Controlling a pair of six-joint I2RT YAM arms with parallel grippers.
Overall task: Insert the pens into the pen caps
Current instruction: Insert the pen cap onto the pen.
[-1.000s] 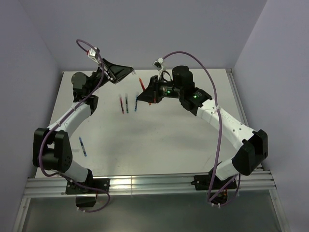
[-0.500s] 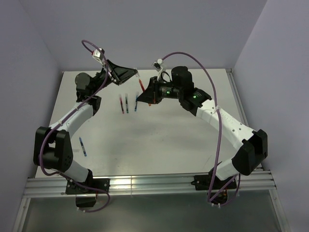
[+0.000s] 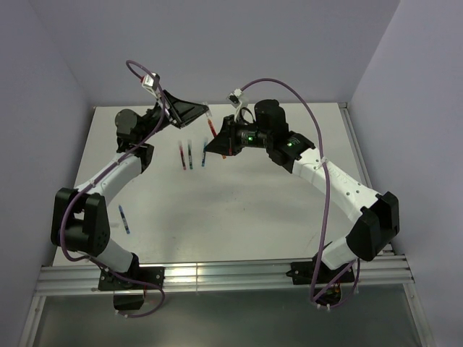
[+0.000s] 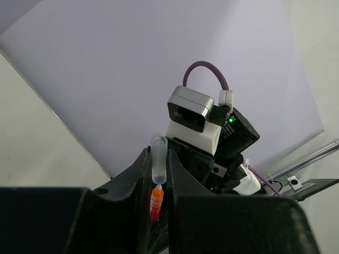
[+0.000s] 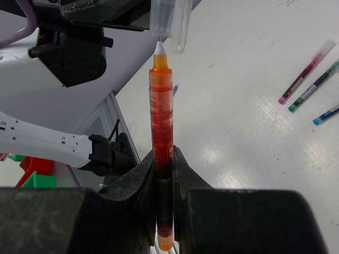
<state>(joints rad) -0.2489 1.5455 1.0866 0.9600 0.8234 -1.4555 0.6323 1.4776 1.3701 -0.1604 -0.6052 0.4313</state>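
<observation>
Your left gripper point(image 4: 159, 177) is clenched on a clear pen cap point(image 4: 159, 157), raised over the far side of the white table point(image 5: 254, 159). Your right gripper point(image 5: 163, 172) grasps an orange-red pen point(image 5: 161, 100), its white tip right at the cap's open mouth. Three more pens point(image 5: 310, 66) lie side by side on the table. A blue pen point(image 3: 124, 219) lies well apart from them, near the left arm.

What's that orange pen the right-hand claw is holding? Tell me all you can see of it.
The orange-red pen is a slim tube of see-through plastic with darker ink inside, an orange collar and a small white tip. The right gripper clamps its lower half. Its tip sits right at the mouth of a clear pen cap held by the left gripper, body not yet in.
</observation>
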